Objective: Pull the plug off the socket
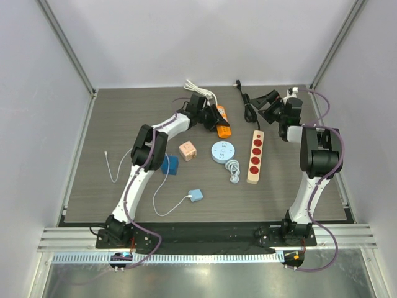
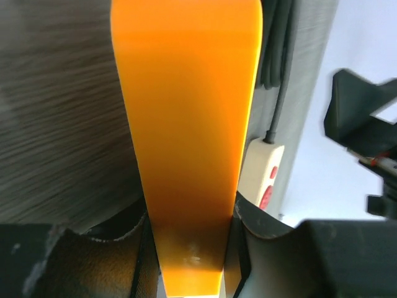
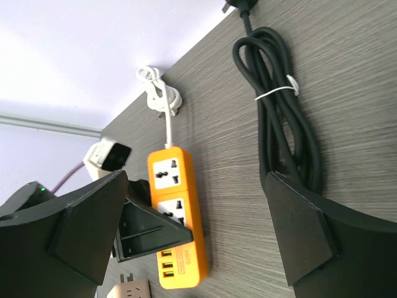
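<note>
The left gripper (image 2: 192,239) pinches the orange power strip (image 2: 186,124) between its fingers, at about 12 o'clock on the table (image 1: 111,118). The strip's white cord (image 3: 160,93) lies bundled at its 11 o'clock. The right gripper (image 1: 273,99), at 2 o'clock, has its fingers spread wide, with a coiled black cord (image 3: 291,130) just beside it.

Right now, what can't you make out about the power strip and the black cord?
- Left wrist view: the orange power strip runs down the middle of the frame, blurred; its sockets do not show.
- Top view: the left gripper covers part of that strip; a plug under it would not show.
- Right wrist view: the black cord runs behind the right gripper; its lower end is hidden.
</note>
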{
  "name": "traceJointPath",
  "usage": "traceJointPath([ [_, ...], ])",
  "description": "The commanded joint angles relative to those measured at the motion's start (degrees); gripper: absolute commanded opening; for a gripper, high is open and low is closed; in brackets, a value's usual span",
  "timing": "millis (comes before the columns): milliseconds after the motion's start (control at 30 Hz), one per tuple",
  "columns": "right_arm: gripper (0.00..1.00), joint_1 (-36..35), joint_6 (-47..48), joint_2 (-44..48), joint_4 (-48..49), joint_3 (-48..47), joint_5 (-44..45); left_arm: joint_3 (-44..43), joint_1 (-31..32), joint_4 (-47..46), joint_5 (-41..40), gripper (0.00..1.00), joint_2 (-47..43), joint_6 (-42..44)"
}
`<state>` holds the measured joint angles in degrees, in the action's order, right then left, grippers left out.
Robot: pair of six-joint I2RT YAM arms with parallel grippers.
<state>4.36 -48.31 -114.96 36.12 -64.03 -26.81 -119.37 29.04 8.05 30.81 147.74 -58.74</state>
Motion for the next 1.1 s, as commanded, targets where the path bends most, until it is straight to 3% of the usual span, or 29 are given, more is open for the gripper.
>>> traceJointPath([
  [0,0.99,-0.84,2.61,2.81,0.44,0.13,1.14,0.90,-0.74,8.24,-4.49,0.06,-3.95,3.98],
  [100,0.99,-1.02,2.35,2.20,0.44,-0.31,0.71,3.17,-1.35,10.31,-5.15,0.11,-4.22,3.81],
  [300,0.99,-1.98,2.35,1.75,0.71,-0.74,0.35,7.74,-1.62,11.02,-6.37,0.32,-6.06,5.47],
  [400,0.99,-2.69,2.70,1.31,0.53,-1.36,0.09,9.85,-1.62,10.67,-8.30,0.52,-9.04,7.49],
  [433,0.99,-2.78,2.96,1.05,0.10,-1.71,0.00,10.21,-1.62,10.84,-8.66,0.69,-10.09,8.28],
  [467,0.99,-2.78,2.96,1.05,0.01,-1.80,0.00,9.95,-1.62,11.45,-9.35,0.76,-10.54,8.90],
  [733,0.99,-3.04,3.14,0.88,-0.26,-2.15,-0.17,11.61,-2.67,15.06,-13.48,0.72,-16.60,12.50],
  [1067,0.99,-6.10,6.39,2.37,-4.56,-3.91,1.75,24.26,-2.67,16.12,-20.79,0.71,-35.93,18.65],
])
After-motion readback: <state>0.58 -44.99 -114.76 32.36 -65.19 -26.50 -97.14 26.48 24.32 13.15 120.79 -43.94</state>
